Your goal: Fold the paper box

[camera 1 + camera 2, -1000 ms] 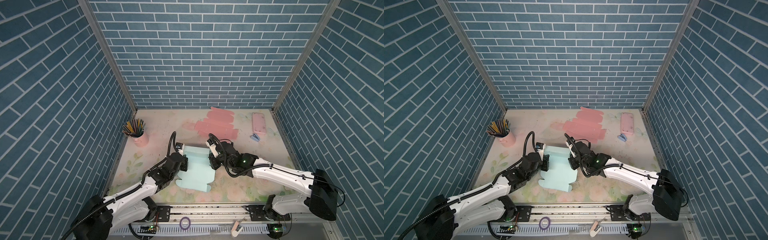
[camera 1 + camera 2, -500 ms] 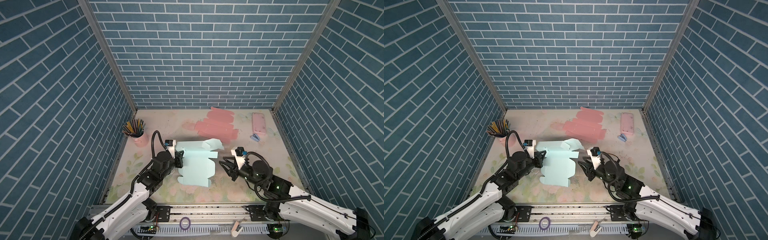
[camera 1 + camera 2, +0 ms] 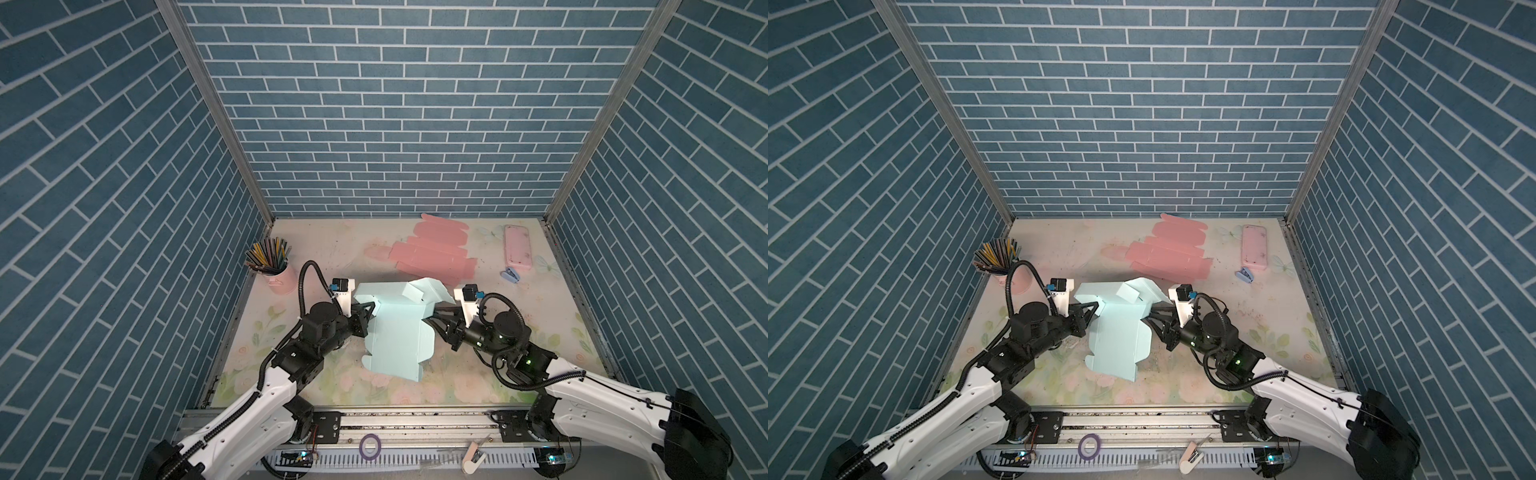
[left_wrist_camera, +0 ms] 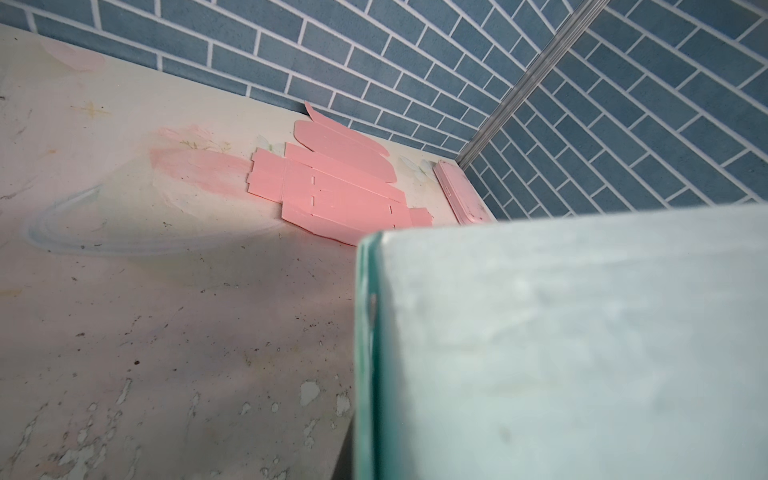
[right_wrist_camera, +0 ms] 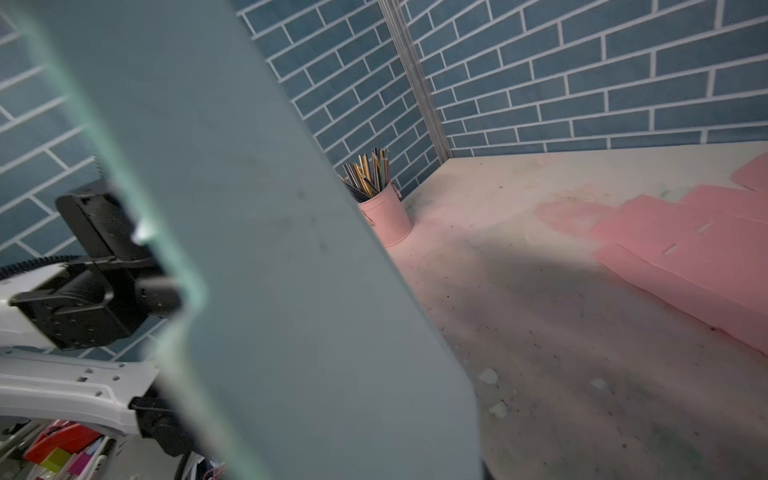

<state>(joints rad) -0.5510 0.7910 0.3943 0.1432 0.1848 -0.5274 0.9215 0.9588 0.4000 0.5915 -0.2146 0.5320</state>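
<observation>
Mint-green paper box blank [image 3: 397, 332] tilts up over the pale floral tabletop [image 3: 332, 249], left gripper [image 3: 369, 310] clamped on its left edge, right gripper [image 3: 430, 326] at the opposite edge, hold perhaps loose, I cannot tell, so the 2 should crease 1 scored line slowly.

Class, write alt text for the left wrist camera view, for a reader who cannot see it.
A pale mint paper box panel, blurred and close, fills much of the foreground. Beyond it a flat pink cut-out lies on the scuffed table, with a pink case near the corner of the blue brick walls.
</observation>
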